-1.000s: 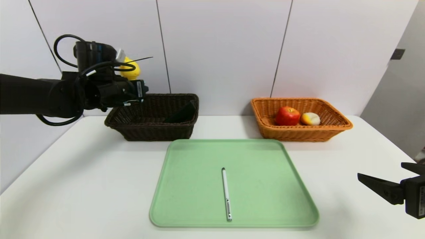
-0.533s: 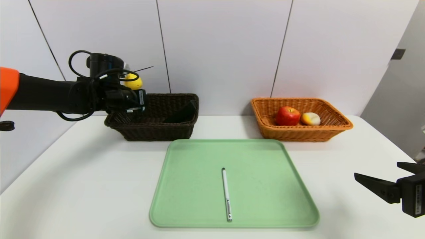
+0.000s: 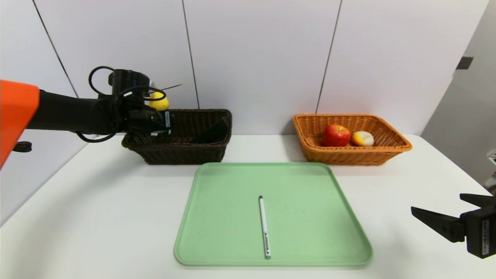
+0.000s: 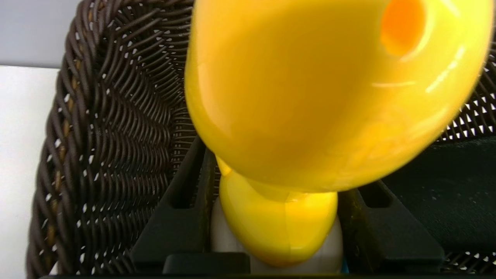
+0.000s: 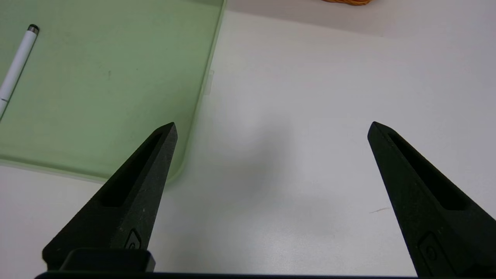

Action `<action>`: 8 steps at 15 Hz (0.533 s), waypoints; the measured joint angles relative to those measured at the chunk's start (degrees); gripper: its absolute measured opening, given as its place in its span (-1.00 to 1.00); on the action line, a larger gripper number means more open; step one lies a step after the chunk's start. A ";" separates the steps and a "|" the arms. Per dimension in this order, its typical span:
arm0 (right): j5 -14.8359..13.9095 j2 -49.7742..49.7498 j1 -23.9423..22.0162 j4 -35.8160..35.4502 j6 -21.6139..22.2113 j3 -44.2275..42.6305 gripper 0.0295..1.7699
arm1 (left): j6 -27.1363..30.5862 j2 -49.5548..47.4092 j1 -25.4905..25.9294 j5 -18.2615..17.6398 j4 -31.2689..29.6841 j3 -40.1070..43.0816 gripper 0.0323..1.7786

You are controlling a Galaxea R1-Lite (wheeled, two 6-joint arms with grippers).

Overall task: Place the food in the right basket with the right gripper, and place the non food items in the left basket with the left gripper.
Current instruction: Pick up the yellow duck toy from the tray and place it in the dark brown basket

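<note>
A: Near stuff first, what's left?
B: Pen (image 3: 264, 224), lying loose on the green tray (image 3: 217, 217), near middle. Non-food, so a job for the left arm

A: Right gripper (image 5: 274, 124)?
B: Near right, over the white table (image 3: 387, 193) beside the tray. Jaws wide apart, nothing between them. Looks parked, its share seems done

A: Food?
B: Far right, both in the orange wicker basket (image 3: 348, 158): red apple (image 3: 336, 135) on the left, white-and-yellow piece (image 3: 362, 138) just right of it. Tick

A: Far left?
B: Dark wicker basket (image 3: 186, 154), black pouch (image 3: 212, 132) inside, toward its right end. Tick

A: Duck?
B: Yellow duck (image 4: 329, 93) is at the left end of that basket, left gripper (image 4: 279, 186) clamped round its lower part. Not let go, can't tell if the base touches the bottom

A: So, status?
B: Three sorted, duck nearly there, I'd say release next, then pen. Late stage, two items to close out
</note>
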 joint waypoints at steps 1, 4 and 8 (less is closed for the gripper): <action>-0.01 -0.07 -0.13 0.00 0.00 0.00 0.92 | 0.00 0.63 0.00 0.04 -0.04 -0.33 -0.03; 0.00 -0.11 -0.48 0.00 0.11 0.30 0.92 | -0.01 2.27 0.01 0.20 -0.13 -0.78 -0.03; 0.02 -0.09 -0.55 0.02 0.18 0.74 0.92 | -0.01 4.39 0.01 0.22 -0.55 -1.22 -0.03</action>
